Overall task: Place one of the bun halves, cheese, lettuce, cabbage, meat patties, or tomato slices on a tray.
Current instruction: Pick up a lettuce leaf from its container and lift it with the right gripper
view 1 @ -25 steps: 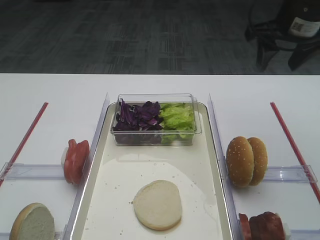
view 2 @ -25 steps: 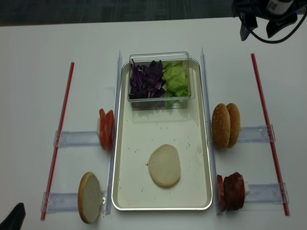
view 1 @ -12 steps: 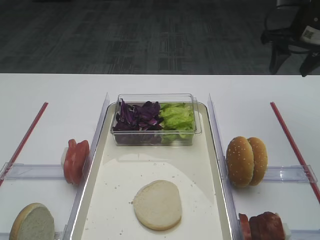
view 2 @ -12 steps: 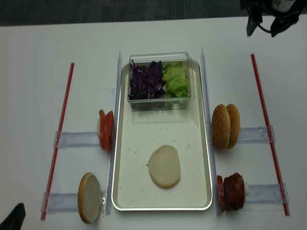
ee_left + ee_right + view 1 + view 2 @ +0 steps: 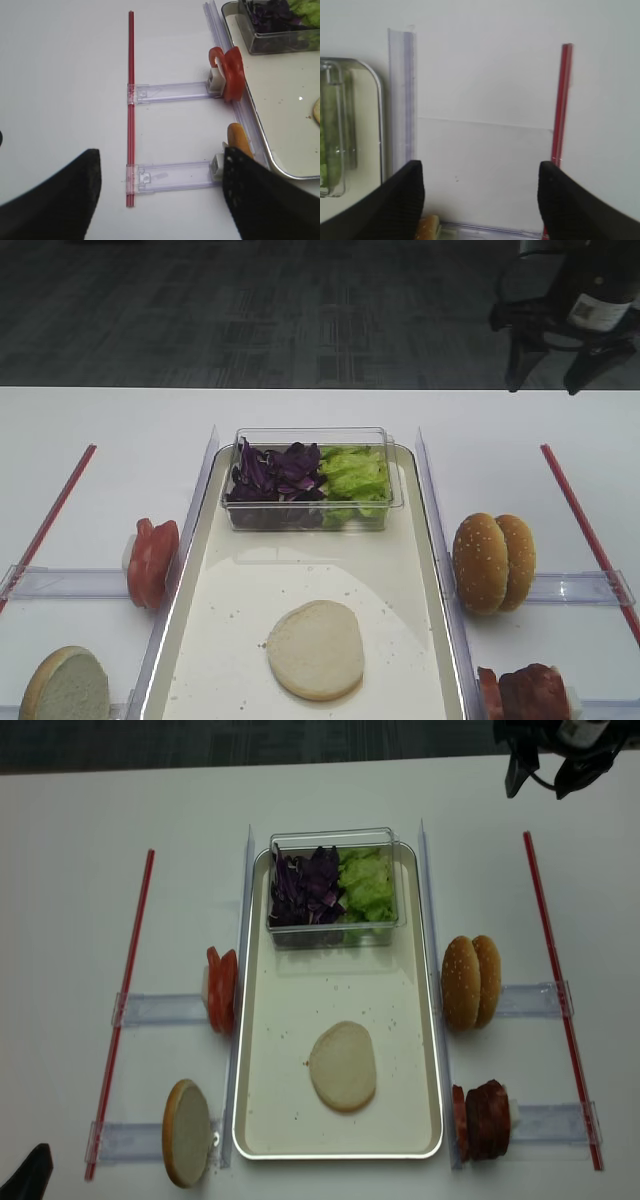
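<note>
The right hand [image 5: 548,770] was seen raised at the far right corner of the white surface [image 5: 80,840], its two dark fingers [image 5: 400,200] set wide apart with nothing between them. Directly beneath it lay bare surface, flanked by a red strip [image 5: 561,125] and a clear plastic rail [image 5: 402,100].

The tray [image 5: 412,1020] was placed well to the left of that hand and nearer the viewer. At the tray's far end sat a clear plastic box [image 5: 335,838], in which purple cabbage [image 5: 305,888] was packed beside green lettuce [image 5: 365,885]. One pale bun half [image 5: 342,1066] lay flat on the tray, well apart from the box.

Two seeded bun halves [image 5: 468,982] were stood on edge just right of the tray, below the right hand, with meat patties [image 5: 482,1120] nearer still.

The left hand [image 5: 160,200] was held low at the near left corner, its fingers apart and empty. Ahead of it and to its right, tomato slices [image 5: 231,74] and another bun half [image 5: 187,1132] were propped upright against the tray's left side.
</note>
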### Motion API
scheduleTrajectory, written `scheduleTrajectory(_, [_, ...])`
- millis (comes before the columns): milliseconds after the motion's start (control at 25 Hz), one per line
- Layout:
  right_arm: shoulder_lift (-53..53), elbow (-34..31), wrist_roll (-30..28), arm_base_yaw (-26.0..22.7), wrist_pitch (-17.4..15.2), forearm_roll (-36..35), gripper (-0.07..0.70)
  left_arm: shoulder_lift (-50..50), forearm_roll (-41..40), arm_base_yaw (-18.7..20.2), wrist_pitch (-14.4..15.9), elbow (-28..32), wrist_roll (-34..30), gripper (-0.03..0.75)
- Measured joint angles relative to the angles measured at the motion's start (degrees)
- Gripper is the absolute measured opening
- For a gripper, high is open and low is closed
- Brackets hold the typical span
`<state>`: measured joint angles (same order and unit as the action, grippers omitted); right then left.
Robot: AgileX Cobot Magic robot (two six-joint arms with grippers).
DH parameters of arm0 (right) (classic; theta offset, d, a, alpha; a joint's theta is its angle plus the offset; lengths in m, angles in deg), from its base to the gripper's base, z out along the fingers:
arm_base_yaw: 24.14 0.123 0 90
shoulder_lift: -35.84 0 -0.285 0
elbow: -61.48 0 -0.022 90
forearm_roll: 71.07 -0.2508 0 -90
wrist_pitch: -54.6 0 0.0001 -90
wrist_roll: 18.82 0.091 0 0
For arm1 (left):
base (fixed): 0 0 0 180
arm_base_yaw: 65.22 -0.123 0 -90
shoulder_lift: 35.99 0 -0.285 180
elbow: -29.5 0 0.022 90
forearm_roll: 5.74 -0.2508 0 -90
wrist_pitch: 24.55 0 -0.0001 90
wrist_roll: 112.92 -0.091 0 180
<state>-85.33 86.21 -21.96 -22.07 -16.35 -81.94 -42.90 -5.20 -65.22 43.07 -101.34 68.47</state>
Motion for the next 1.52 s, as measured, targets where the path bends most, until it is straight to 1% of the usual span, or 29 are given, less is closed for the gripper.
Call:
scheduleTrajectory(360, [-1.3,0.6,0.1,10.0,0.0,-0.2,0.508,0.0,0.0,0.0,0.0,0.0,0.0,0.472])
scheduleTrajectory(600, [-4.1,3.4,0.4,15.7,0.0,-0.2,0.507,0.0,0.0,0.0,0.0,0.0,0.0,0.472])
scheduleTrajectory(840, [-7.2,6.8,-0.2,20.8,0.0,-0.2,0.489,0.0,0.0,0.0,0.0,0.0,0.0,0.472])
scheduleTrajectory(1000, [-9.3,8.0,-2.2,22.7,0.1,-0.3,0.486,0.0,0.0,0.0,0.0,0.0,0.0,0.472])
scheduleTrajectory(1200, [-11.0,8.4,-7.9,24.4,0.1,-0.5,0.468,0.0,-0.1,0.0,0.0,0.0,0.0,0.472])
scheduleTrajectory(1360, [-12.2,8.5,-12.4,24.4,0.1,-0.3,0.467,0.0,-0.1,0.0,0.0,0.0,0.0,0.472])
scheduleTrajectory(1520, [-13.9,8.7,-15.3,24.4,0.3,0.0,0.467,0.0,-0.1,0.0,0.0,0.0,0.0,0.472])
